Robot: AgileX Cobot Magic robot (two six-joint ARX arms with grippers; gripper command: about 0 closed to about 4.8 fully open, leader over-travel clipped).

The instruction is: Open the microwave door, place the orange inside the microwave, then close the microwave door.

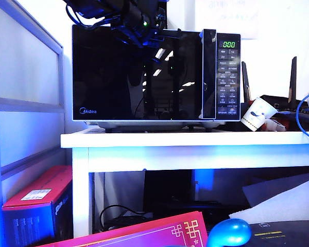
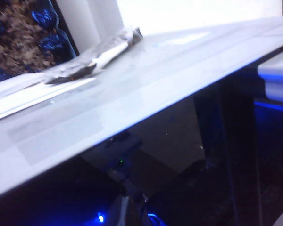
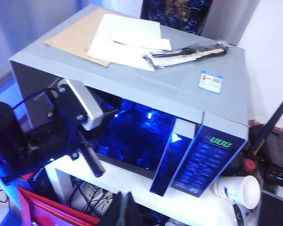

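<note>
Now my left end effector point(image 2: 132, 213), opening unclear, hangs at the top of the shut door point(image 1: 136, 72), nearer its upright right-edge handle point(image 1: 208, 72) than my pressed-together right end effector point(image 3: 125, 207), held back high; orange unseen.

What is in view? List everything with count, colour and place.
microwave: one, black and silver, on the table
door: one, black glass, closed
table: one, white, under the microwave
cup: one, white, tipped, right of the microwave
papers: a few, white, on the microwave top
cardboard: one, tan, under the papers
packet: one, black and white, on the microwave top
box: one, red, floor left
blue object: one, rounded, bottom foreground
orange: none seen
left gripper: black, before the door, fingers unclear
right gripper: black, back from the microwave, fingers shut, empty
</note>
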